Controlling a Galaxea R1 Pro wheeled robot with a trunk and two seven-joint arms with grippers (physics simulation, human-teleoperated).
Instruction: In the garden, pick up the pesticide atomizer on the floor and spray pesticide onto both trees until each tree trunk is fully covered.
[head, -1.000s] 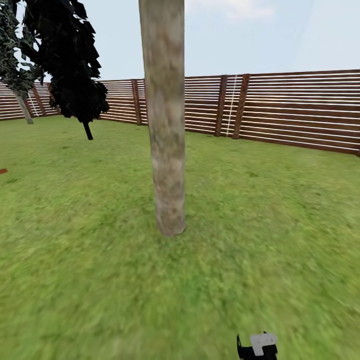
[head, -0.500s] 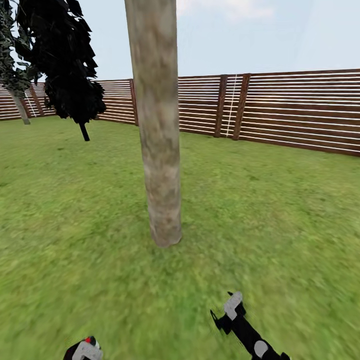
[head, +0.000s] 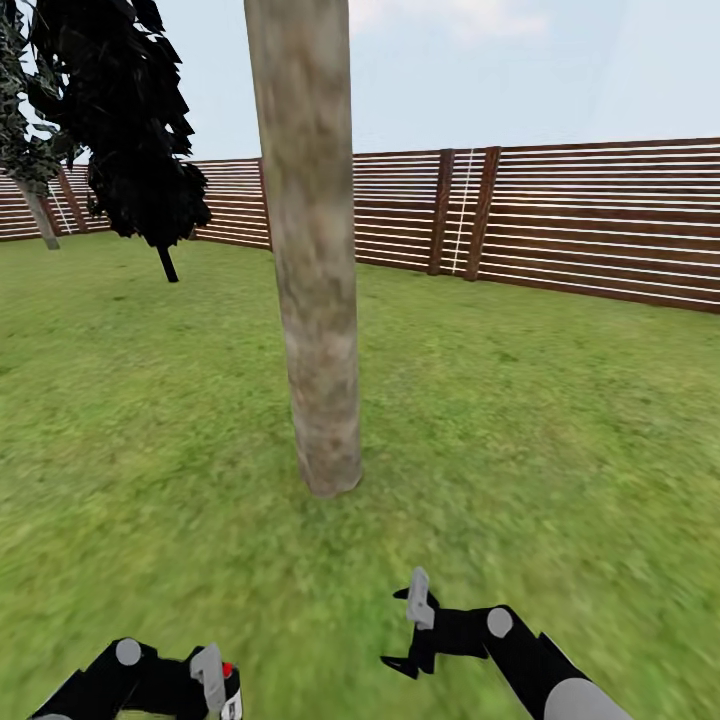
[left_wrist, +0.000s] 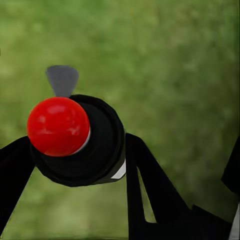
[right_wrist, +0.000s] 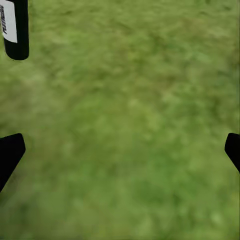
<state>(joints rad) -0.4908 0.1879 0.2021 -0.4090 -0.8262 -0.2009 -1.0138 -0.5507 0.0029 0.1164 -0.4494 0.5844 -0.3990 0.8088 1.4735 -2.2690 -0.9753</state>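
Observation:
A mottled tan-grey tree trunk (head: 318, 300) rises from the lawn straight ahead in the head view. Low at the left, my left gripper (head: 212, 685) is shut on the pesticide atomizer (head: 228, 672), whose red dot shows. In the left wrist view the dark atomizer cap (left_wrist: 102, 145) with its red dot (left_wrist: 58, 126) sits between the black fingers (left_wrist: 147, 190). My right gripper (head: 405, 628) hangs open over grass, short of the trunk. Its wrist view shows its two fingertips (right_wrist: 10, 152) wide apart, and the atomizer body (right_wrist: 15, 30) off to one side. A second pale trunk (head: 40, 220) stands far left.
A near-black cone-shaped tree (head: 140, 130) stands back left. A brown slatted fence (head: 580, 220) bounds the lawn (head: 550, 430) behind the trunk. Grass lies all around the trunk's foot.
The camera has moved slightly nearer the trunk. The right gripper has risen and moved left into fuller view. The left gripper with the atomizer has come up into the lower left.

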